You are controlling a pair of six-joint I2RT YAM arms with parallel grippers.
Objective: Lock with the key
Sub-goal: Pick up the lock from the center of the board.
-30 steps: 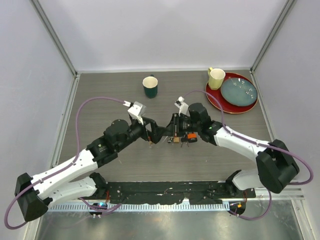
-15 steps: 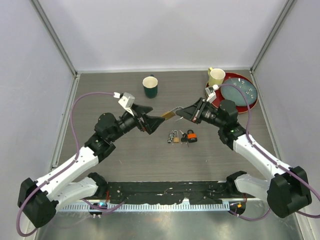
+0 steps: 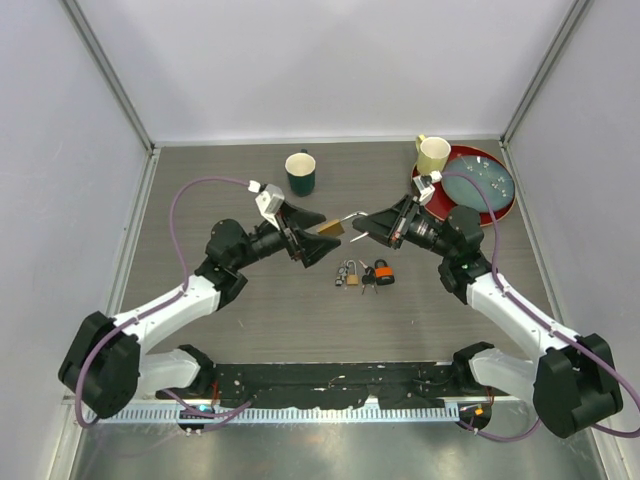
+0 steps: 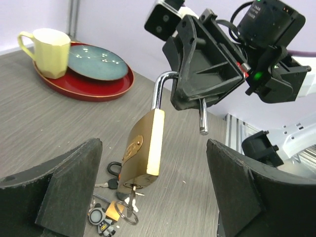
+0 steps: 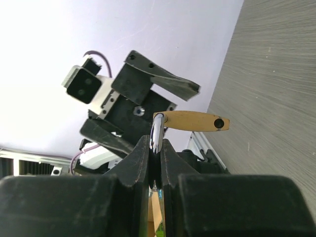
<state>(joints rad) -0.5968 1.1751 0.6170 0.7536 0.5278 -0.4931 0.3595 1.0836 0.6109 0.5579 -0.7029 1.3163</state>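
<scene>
The brass padlock [image 4: 143,148] is held in the air above the surface [image 3: 200,180], its open shackle [image 4: 158,94] pinched in the right claw [image 3: 362,228]. The left claw [image 3: 322,236] is spread wide on either side of the body, without touching it. A key [image 4: 129,196] is seated in the keyway. If the body is struck off-centre, the lock may be swung out of the thin grip, or the key knocked loose. An oval emblem is seen on the body, but no writing can be read.

Lifted clear of table: brass padlock [image 4: 143,148], held sideways by silver shackle [image 4: 159,91]. Shackle open, free leg out of body, toward 2 o'clock. Key [image 4: 132,190] in keyhole at 6 o'clock, ring dangling below.
</scene>
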